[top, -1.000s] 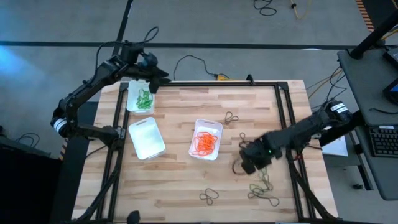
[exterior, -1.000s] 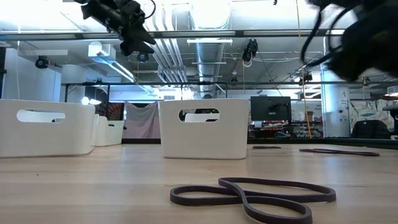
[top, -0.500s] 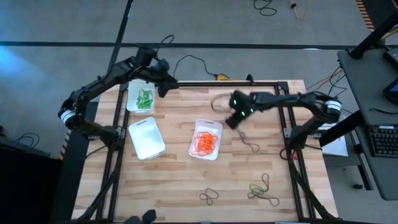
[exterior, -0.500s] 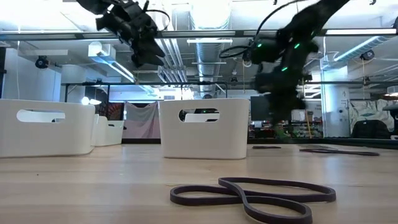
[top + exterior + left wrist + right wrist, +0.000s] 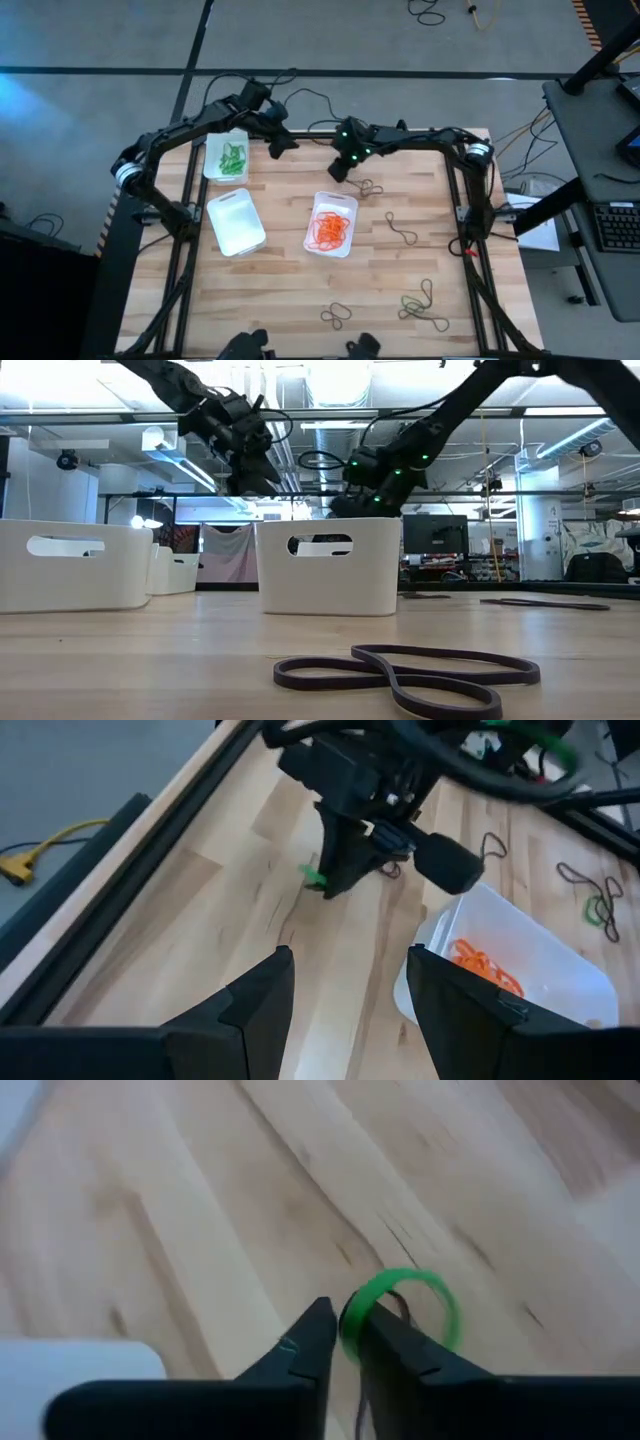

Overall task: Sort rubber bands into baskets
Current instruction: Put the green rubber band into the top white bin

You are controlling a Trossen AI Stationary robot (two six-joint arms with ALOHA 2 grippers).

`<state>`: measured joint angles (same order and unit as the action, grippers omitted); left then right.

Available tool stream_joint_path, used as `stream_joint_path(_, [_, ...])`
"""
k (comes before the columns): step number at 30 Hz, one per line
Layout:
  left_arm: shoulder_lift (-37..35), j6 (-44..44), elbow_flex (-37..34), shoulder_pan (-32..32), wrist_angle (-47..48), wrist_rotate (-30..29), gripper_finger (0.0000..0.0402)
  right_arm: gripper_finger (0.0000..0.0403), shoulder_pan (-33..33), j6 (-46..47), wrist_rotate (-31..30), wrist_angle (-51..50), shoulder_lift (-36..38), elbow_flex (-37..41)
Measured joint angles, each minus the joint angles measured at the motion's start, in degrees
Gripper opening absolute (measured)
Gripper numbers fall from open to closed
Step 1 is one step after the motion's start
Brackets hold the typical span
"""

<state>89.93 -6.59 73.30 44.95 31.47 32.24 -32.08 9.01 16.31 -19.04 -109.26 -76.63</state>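
Right wrist view shows your right gripper pinching a green rubber band in nearly closed jaws, above bare bench. The green basket lies beyond, beside the left gripper, jaws apart. Loosen early and you drop it short.

**Pretty clearly a robotics lab / industrial workspace**

Open ceiling with exposed ducts and strip lights, monitors on desks in the back, concrete floor with loose cables, and a butcher-block table on a black metal frame.
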Motion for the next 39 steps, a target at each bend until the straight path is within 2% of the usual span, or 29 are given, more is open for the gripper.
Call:
stream_joint_path(6, [2.87, -1.63, 0.00, -0.30, -0.44, -0.21, 0.0179, 0.0113, 0.04, -1.24, 6.86, 0.05, -2.40, -4.65])
stream_joint_path(11, [6.17, -1.97, 0.00, -0.54, -1.54, -0.25, 0.0179, 0.0184, 0.09, -2.72, 6.09, -2.89, 0.41, -4.62])
stream_joint_path(16, [9.42, -3.49, 0.00, -1.58, -3.55, -2.62, 0.0179, 0.0225, 0.66, -4.23, 2.64, -10.54, 6.48, -4.52])
stream_joint_path(20, [12.48, -8.02, 0.00, -2.80, -3.83, -7.29, 0.0179, 0.0234, 3.09, -4.69, -2.71, -17.37, 13.41, -4.47])
stream_joint_path(30, [20.16, -17.69, 0.02, -7.88, -8.03, -8.79, 0.0171, 0.0231, 12.80, 6.27, -14.08, -19.88, 30.72, -2.99])
stream_joint_path(34, [23.28, -20.36, 0.02, -10.55, -10.37, -16.40, 0.0171, 0.0231, 16.39, 9.32, -19.90, -20.00, 34.98, -2.98])
stream_joint_path(39, [25.89, -20.42, 0.02, -12.87, -14.61, -17.88, 0.0171, 0.0231, 17.99, 11.04, -23.84, -20.83, 37.39, -2.96])
